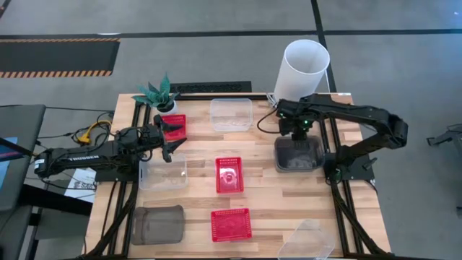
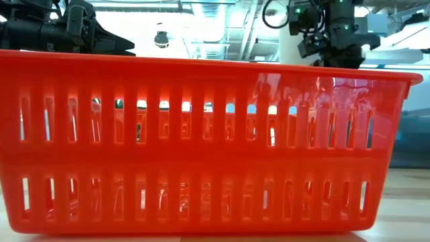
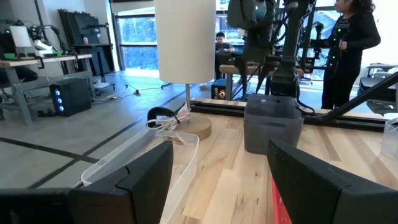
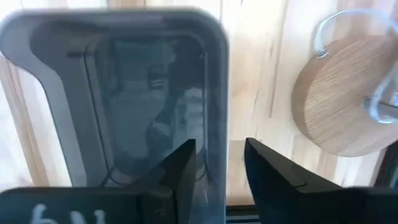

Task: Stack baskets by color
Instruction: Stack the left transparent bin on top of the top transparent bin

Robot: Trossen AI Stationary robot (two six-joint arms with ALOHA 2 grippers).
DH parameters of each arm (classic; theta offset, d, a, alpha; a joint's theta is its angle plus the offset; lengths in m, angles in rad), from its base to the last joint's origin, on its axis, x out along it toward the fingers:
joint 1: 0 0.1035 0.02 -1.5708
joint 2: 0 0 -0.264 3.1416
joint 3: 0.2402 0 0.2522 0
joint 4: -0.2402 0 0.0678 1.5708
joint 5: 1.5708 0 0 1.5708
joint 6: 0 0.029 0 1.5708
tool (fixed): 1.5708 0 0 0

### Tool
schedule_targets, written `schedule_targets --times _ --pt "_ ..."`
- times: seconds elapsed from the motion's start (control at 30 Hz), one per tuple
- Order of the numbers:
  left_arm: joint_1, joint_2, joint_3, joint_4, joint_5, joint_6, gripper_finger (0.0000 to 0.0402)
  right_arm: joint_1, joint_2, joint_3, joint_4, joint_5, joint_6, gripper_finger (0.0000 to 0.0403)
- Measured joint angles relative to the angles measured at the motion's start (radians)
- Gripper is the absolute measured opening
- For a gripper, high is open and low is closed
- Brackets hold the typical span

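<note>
My right gripper (image 1: 296,133) points down, open, over the far end of a smoky grey basket (image 1: 298,154) standing at the table's right. In the right wrist view one finger (image 4: 183,168) hangs inside the basket's rim (image 4: 216,93) and the other (image 4: 270,171) outside it, with gaps on both sides. My left gripper (image 1: 172,141) waits level and open at the left, above a red basket (image 1: 174,124). Three red baskets (image 1: 229,175) (image 1: 231,224), clear baskets (image 1: 231,114) (image 1: 162,172) and another grey basket (image 1: 157,224) sit bottom-down on the table.
A tall white cylinder (image 1: 303,68) on a round wooden foot (image 4: 348,93) stands just beyond the right grey basket. A small green plant (image 1: 160,94) is at the far left. A clear basket (image 1: 307,242) lies tilted at the near right edge. A person (image 3: 351,50) stands beyond the table.
</note>
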Motion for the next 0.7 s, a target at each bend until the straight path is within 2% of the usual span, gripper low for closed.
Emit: schedule_targets --times 0.23,0.43,0.7 --pt "0.0 0.0 0.007 -0.062 0.009 0.0 0.0251 0.025 -0.038 0.059 0.001 -0.015 0.123 0.0187" --pt "0.0 0.041 0.159 -0.382 0.01 -0.011 0.0251 0.104 -0.092 0.059 0.004 -0.099 0.266 0.0189" --pt "-0.039 0.239 0.394 -0.807 0.001 -0.08 0.0251 0.28 -0.149 0.058 0.117 -0.111 0.366 0.0175"
